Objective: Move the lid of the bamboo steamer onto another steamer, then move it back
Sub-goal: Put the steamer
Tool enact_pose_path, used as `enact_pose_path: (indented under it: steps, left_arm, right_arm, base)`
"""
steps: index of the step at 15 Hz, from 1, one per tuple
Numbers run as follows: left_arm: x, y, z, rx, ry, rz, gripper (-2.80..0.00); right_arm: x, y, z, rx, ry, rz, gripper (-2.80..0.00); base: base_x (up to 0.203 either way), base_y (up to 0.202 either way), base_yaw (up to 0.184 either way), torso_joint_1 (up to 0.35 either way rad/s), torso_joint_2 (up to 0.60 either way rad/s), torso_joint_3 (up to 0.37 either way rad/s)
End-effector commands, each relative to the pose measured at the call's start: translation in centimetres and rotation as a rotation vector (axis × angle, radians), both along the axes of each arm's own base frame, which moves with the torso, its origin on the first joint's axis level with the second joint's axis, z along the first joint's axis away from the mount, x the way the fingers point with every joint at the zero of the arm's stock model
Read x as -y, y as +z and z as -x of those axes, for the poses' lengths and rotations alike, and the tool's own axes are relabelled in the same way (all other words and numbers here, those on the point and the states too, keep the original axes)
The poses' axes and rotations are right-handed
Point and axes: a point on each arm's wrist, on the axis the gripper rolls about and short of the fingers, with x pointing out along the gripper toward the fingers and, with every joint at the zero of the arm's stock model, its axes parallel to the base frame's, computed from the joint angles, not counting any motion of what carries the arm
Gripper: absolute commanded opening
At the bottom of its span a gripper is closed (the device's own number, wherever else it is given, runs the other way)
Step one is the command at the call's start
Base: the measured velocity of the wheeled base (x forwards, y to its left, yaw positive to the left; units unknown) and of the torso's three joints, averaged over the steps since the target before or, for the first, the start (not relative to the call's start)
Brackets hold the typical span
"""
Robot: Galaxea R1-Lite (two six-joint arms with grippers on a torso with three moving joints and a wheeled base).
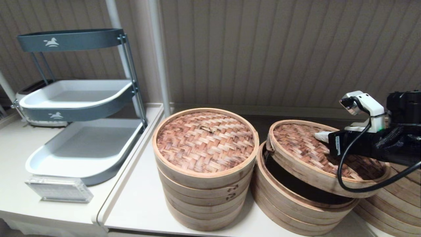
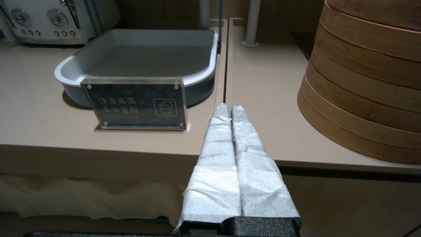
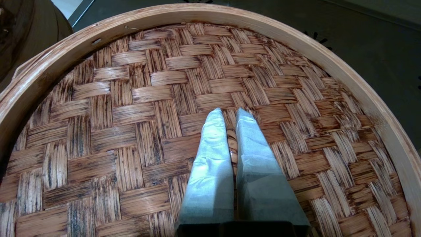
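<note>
The bamboo steamer lid (image 1: pixel 301 144) hangs tilted over the low wide steamer (image 1: pixel 289 207) at the right of the counter. Its left side is raised, and a dark gap shows under it. The steamer's inside is hidden. My right gripper (image 1: pixel 320 135) reaches in from the right over the lid's centre. In the right wrist view the woven lid (image 3: pixel 131 115) fills the frame, and the gripper (image 3: pixel 230 112) is shut on the small loop handle (image 3: pixel 232 144). My left gripper (image 2: pixel 230 107) is shut on nothing, parked low at the counter's front edge.
A taller lidded steamer stack (image 1: pixel 204 184) stands just left of the low steamer, almost touching it. Another steamer stack (image 1: pixel 394 200) sits at the far right. A tiered tray rack (image 1: pixel 79 98) and an acrylic sign (image 2: pixel 135 103) occupy the left counter.
</note>
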Motion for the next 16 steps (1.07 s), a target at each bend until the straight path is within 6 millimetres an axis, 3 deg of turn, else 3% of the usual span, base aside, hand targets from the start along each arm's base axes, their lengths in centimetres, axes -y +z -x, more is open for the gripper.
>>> enact_pose_path:
  steps: [1,6,16]
  left_arm:
    - [0.0,-0.8,-0.2,-0.027,0.0,0.0,-2.8]
    - [0.0,-0.8,-0.2,-0.027,0.0,0.0,-2.8]
    - [0.0,-0.8,-0.2,-0.026,0.0,-0.001,-2.8]
  right_arm:
    - [-0.1,-0.5,-0.4,-0.018,0.003,0.002,-2.8]
    - [-0.2,-1.1,-0.7,-0.037,0.01,0.006,-2.8]
    - [-0.9,-2.8,0.5,-0.098,0.041,0.006,-2.8]
  base:
    - [0.0,0.0,0.0,0.0,0.0,0.0]
    - [0.0,0.0,0.0,0.0,0.0,0.0]
    - [0.0,0.0,0.0,0.0,0.0,0.0]
